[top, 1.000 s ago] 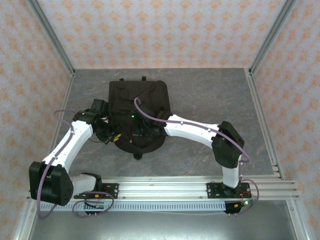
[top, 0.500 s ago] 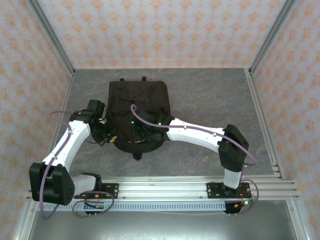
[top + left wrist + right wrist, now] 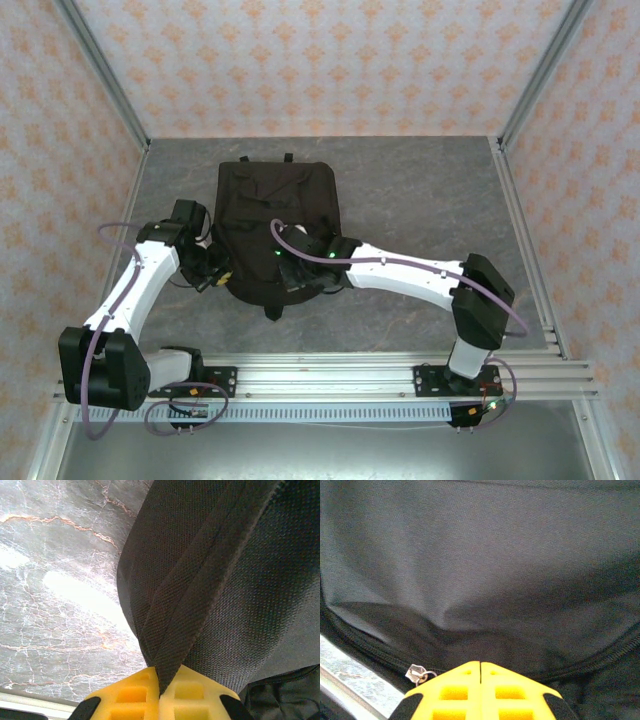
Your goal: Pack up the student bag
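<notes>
We see the student bag (image 3: 278,200) lying flat mid-table (image 3: 420,190). Our left gripper (image 3: 160,694) pinches its side edge; right gripper (image 3: 480,672) jaws sit pressed together beside the zipper pull (image 3: 416,673).

Grey marbled stone-look surface (image 3: 420,190), walled in
Pale walls with an orange floral pattern (image 3: 330,60) rise on three sides; silver aluminium posts (image 3: 100,70) slant at the corners; a slotted aluminium rail (image 3: 330,378) crosses the near edge.

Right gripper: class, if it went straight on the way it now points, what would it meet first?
Black fabric of the student bag, just beyond the right gripper; the gap is unclear.
</notes>
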Tool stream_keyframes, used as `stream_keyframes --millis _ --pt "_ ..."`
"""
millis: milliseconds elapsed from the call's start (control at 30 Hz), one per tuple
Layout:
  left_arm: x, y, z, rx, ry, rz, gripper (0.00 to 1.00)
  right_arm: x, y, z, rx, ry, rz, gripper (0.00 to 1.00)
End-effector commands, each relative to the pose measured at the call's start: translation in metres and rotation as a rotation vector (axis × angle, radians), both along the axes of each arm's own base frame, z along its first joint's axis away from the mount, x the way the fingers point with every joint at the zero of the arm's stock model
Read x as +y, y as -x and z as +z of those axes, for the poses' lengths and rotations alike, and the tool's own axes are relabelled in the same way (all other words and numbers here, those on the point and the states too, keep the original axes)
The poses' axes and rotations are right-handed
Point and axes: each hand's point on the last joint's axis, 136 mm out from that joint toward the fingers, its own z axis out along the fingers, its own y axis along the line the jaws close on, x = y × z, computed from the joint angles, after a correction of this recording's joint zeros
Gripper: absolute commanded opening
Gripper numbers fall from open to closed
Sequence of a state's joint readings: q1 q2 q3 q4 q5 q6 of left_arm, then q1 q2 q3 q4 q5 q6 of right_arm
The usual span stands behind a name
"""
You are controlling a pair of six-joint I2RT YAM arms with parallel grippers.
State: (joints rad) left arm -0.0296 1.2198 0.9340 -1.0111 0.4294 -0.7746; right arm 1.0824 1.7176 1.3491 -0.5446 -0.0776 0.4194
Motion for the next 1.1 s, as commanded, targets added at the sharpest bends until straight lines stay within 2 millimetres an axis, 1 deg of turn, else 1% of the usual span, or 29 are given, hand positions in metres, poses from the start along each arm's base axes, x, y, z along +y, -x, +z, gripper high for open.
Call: stream_keyframes --millis 0,133,300,433,533,667,767,900,1067 --pt "0.017 0.008 0.004 0.015 -0.078 0.010 0.00 -0.028 -0.014 0.010 -0.087 0.057 -0.034 0.00" --pt "0.021 0.007 0.009 0.006 -0.097 0.009 0.00 -0.047 -0.021 0.008 -0.101 0.078 -0.061 0.00" --pt "0.025 0.005 0.013 -0.011 -0.122 0.012 0.00 -0.075 -0.036 0.005 -0.120 0.112 -0.119 0.00" --pt "0.028 0.004 0.015 -0.015 -0.136 0.012 0.00 -0.103 -0.056 0.004 -0.147 0.152 -0.217 0.00" --pt "0.031 0.002 0.018 -0.026 -0.155 0.011 0.00 -0.124 -0.070 0.007 -0.183 0.179 -0.307 0.00" --pt "0.036 0.001 0.021 -0.034 -0.183 0.010 0.00 -0.145 -0.088 0.015 -0.233 0.187 -0.411 0.00" --pt "0.036 0.001 0.021 -0.036 -0.187 0.006 0.00 -0.155 -0.105 0.018 -0.243 0.165 -0.482 0.00" --pt "0.038 0.002 0.022 -0.041 -0.200 0.002 0.00 -0.161 -0.128 0.020 -0.255 0.131 -0.548 0.00" --pt "0.038 0.003 0.019 -0.044 -0.199 -0.005 0.00 -0.167 -0.165 0.021 -0.290 0.085 -0.623 0.00"
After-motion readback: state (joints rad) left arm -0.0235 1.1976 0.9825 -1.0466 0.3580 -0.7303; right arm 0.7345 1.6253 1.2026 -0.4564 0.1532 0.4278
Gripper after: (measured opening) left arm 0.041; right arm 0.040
